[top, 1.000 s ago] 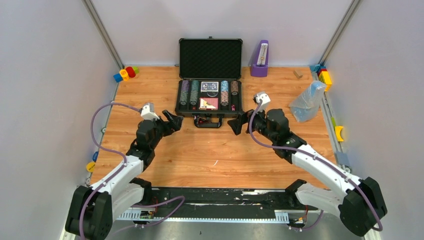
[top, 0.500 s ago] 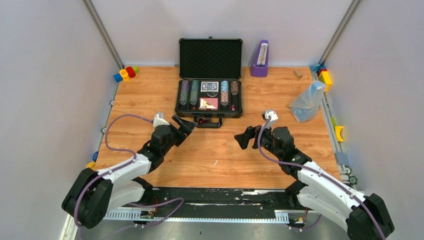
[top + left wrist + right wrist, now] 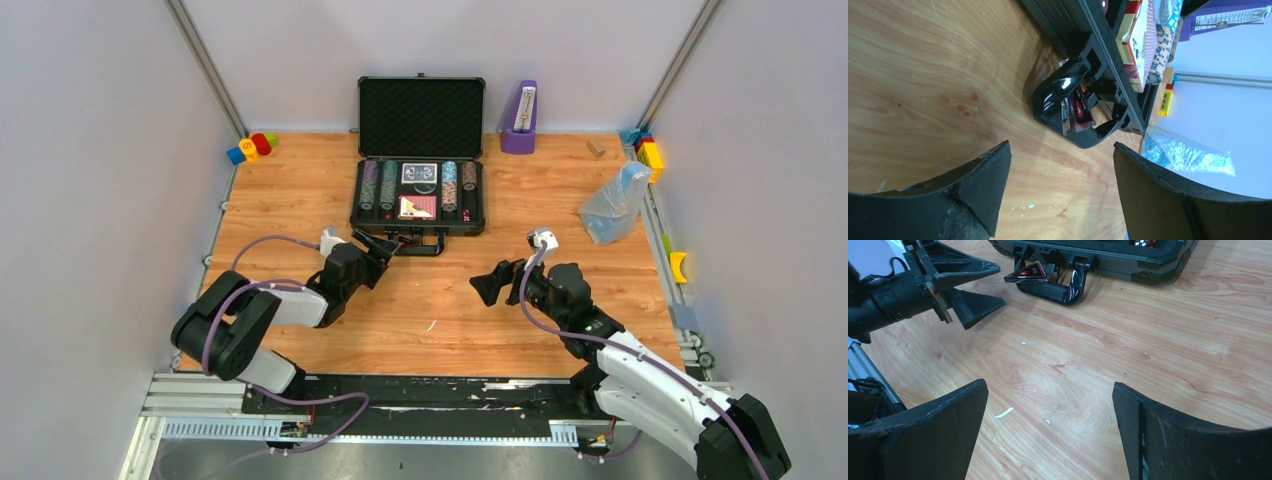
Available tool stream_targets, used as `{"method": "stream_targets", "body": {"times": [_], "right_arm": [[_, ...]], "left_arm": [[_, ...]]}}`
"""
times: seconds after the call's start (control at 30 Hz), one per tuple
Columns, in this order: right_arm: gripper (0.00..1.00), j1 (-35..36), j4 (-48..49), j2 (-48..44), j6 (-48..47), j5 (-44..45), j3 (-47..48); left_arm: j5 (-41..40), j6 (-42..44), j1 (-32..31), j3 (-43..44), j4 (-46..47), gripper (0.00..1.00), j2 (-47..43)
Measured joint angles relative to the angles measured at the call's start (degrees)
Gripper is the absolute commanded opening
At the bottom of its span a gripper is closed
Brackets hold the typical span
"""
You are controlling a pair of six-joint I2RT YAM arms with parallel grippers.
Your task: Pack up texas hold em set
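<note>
black briefcase open, just ahead of the left gripper

the briefcase (image 3: pixel 460 228) lies on the wooden table (image 3: pixel 430 320) with its foam-lined lid (image 3: pixel 421 117) standing upright at the far side. its handle (image 3: pixel 1063 100) juts from the near wall. the left gripper (image 3: pixel 378 245) sits low, just beside the handle's left end, with its fingertips pointing at it. in the left wrist view the glossy loop shows ahead of the two fingers (image 3: pixel 983 185), not between them, and only bare wood fills the gap. the jaws stand wide and hold nothing.

the right gripper (image 3: pixel 492 285) is closer to the arm bases than the case and off to the handle's right, well apart from it, pointing across toward the left gripper. its jaws are spread wide too, with only wood beneath them. from its wrist camera the handle and the case's front wall lie ahead at the top of the view, with the left gripper off to its left.

inside the case, beyond the left gripper, rows of poker chips (image 3: pixel 370 185) flank a blue card deck (image 3: pixel 419 173) on the far side and a red card deck (image 3: pixel 417 207) nearer the handle. a purple metronome (image 3: pixel 519 118) stands beyond the case's right end. a clear plastic bag (image 3: pixel 613 203) lies out to the right gripper's right.
</note>
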Motion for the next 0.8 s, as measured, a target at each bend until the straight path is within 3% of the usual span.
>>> {"method": "stream_targets", "body": {"times": [0.23, 0.43, 0.67, 0.73, 0.8], "right_arm": [[0.97, 0.0, 0.4, -0.4, 0.0, 0.0, -0.3], [0.97, 0.0, 0.4, -0.4, 0.0, 0.1, -0.3], [0.97, 0.0, 0.4, -0.3, 0.0, 0.1, -0.3], [0.97, 0.0, 0.4, -0.3, 0.0, 0.1, -0.3], [0.97, 0.0, 0.4, -0.3, 0.0, 0.1, -0.3]], "left_arm": [[0.0, -2.1, 0.0, 1.8, 9.6, 0.65, 9.7], [0.6, -2.6, -0.1, 3.4, 14.5, 0.40, 13.0], [0.2, -1.6, -0.1, 3.9, 15.6, 0.20, 13.2], [0.2, -1.4, -0.1, 3.9, 16.0, 0.07, 13.2], [0.3, -1.1, -0.1, 3.9, 16.1, 0.00, 13.1]]}}
